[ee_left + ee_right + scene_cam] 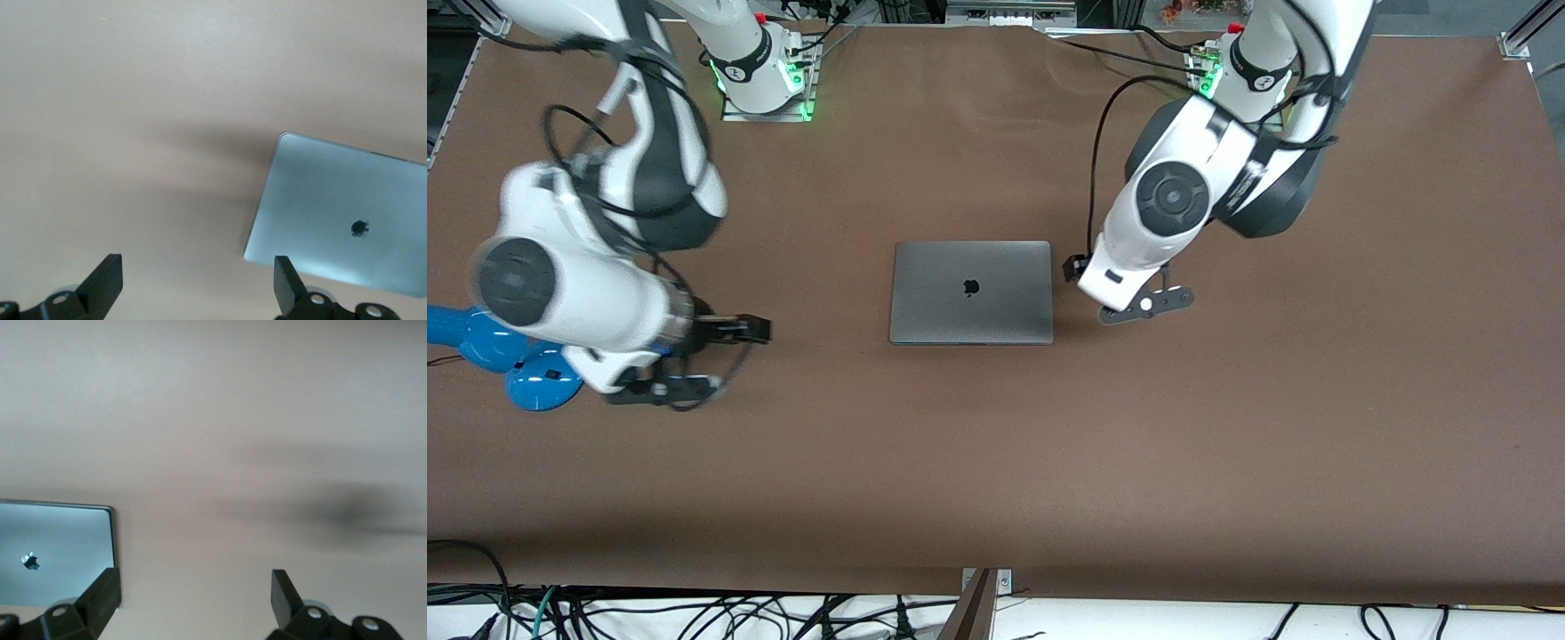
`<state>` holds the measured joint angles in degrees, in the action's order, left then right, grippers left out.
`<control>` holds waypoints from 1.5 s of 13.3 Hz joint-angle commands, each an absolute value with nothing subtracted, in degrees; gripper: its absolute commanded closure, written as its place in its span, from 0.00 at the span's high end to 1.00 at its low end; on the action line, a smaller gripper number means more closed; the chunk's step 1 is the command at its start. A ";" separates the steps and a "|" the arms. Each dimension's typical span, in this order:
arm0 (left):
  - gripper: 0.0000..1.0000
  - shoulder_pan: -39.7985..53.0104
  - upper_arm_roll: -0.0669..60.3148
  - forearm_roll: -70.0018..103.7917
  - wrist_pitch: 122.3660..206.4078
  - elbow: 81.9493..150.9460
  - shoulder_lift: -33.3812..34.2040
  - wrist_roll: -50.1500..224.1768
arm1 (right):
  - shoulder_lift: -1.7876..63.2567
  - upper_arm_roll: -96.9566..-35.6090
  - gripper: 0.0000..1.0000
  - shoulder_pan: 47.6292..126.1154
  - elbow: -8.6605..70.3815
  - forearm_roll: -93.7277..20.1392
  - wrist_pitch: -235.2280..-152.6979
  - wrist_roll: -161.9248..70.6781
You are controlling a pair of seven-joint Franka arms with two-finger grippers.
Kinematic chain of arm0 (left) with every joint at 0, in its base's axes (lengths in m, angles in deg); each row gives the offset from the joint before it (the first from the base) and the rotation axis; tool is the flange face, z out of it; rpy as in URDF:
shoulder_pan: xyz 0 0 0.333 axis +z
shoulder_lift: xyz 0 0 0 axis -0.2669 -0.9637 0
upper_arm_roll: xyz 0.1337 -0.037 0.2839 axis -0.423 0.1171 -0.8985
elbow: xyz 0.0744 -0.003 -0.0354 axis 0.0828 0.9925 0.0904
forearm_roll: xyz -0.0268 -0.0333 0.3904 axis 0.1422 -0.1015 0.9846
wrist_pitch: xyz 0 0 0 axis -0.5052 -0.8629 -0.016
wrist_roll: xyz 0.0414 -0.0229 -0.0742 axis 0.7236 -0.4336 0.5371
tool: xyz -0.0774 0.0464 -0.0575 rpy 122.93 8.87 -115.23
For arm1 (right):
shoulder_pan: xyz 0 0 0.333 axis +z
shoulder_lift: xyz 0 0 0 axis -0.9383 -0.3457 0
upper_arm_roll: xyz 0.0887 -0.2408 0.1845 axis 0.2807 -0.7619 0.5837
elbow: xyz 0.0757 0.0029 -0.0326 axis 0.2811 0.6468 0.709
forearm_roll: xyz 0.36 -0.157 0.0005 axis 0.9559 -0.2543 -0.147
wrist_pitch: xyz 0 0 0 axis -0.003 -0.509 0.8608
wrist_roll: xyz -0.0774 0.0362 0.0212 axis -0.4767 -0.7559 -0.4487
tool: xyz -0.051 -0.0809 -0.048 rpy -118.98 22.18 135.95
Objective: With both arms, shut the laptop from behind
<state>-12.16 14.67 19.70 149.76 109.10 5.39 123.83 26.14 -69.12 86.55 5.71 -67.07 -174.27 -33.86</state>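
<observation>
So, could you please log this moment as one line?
laptop: lid shut, flat on table | left gripper: open, beside laptop | right gripper: open, over table

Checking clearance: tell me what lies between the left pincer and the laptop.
Nothing: in the left wrist view only bare brown table separates the open left pincer from the closed laptop.

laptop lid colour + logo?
Space-grey metal laptop, lid shut, with a dark apple logo at its centre; clearest in the front view.
</observation>
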 commanded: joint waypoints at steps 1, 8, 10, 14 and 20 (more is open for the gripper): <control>1.00 -9.59 15.05 22.10 149.44 118.58 16.16 119.79 | 29.93 -67.69 1.00 82.88 7.07 -68.45 -173.79 -33.74; 1.00 6.67 15.05 24.48 140.50 123.00 31.47 94.92 | 37.23 -63.84 1.00 75.77 10.93 -73.20 -173.79 -34.00; 1.00 9.75 15.05 25.88 137.50 121.25 32.45 90.60 | 39.33 -61.98 1.00 73.74 12.51 -73.20 -173.27 -34.09; 1.00 12.84 14.87 28.17 133.19 111.94 30.35 84.89 | 42.94 -61.62 1.00 72.77 12.96 -73.20 -169.23 -34.00; 1.00 11.71 14.96 28.00 132.83 107.80 27.53 84.43 | 48.04 -61.54 1.00 72.41 15.60 -73.29 -167.55 -33.91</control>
